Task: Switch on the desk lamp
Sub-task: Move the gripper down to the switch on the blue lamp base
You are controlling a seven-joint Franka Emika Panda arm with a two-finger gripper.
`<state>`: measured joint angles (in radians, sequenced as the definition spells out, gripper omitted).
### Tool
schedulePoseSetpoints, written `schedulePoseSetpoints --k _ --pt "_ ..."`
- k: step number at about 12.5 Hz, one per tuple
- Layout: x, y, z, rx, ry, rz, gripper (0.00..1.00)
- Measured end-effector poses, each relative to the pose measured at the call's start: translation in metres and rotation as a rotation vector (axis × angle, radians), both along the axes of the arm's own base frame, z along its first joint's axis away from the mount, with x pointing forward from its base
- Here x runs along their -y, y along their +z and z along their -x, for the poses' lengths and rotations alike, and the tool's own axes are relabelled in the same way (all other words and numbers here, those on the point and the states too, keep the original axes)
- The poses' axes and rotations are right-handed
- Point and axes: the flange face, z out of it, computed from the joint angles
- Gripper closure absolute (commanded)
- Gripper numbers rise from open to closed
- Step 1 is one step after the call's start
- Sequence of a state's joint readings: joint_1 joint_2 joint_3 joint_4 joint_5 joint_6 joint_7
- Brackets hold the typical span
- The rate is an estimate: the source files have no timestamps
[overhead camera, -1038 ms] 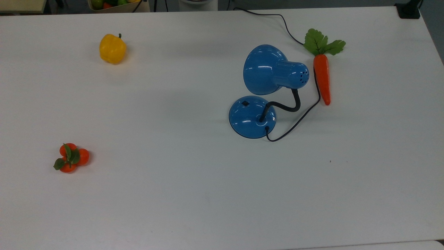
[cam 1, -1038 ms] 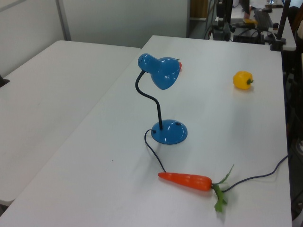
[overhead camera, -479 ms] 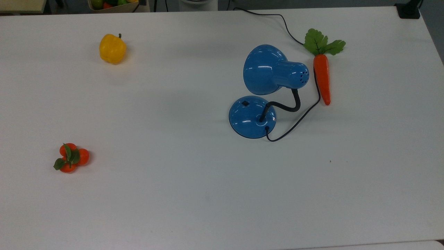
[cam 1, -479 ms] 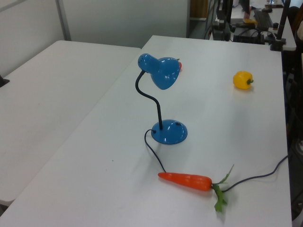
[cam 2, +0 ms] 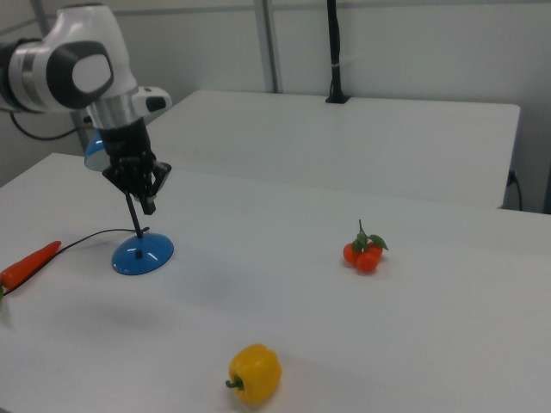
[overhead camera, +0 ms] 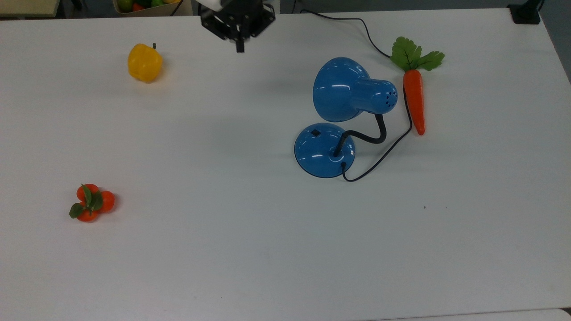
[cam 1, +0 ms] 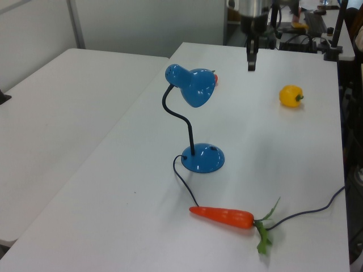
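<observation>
The desk lamp stands right of the table's middle in the top view: a glossy blue shade, a black bendy neck and a round blue base with a small black switch. Its black cord loops off the base and runs to the far edge. My gripper hangs at the top view's upper edge, well to the left of the shade and apart from the lamp, its fingers together and holding nothing. In the left view the gripper hovers beyond the shade. In the right view the gripper hangs in front of the neck, above the base.
A toy carrot lies right of the lamp beside the cord. A yellow pepper sits at the top view's upper left and a cluster of small red-orange fruits at its lower left. A second white table adjoins.
The arm has come into view at the top view's upper edge, with the gripper now over the table's far side. The lamp and the other objects have not moved.
</observation>
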<state>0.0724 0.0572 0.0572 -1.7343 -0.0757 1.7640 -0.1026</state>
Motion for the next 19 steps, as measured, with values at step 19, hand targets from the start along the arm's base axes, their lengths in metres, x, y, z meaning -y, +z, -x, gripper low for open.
schedulePoseSetpoints --k 19 --pt "-0.125 -0.173 0.002 0.273 0.251 -0.114 1.00"
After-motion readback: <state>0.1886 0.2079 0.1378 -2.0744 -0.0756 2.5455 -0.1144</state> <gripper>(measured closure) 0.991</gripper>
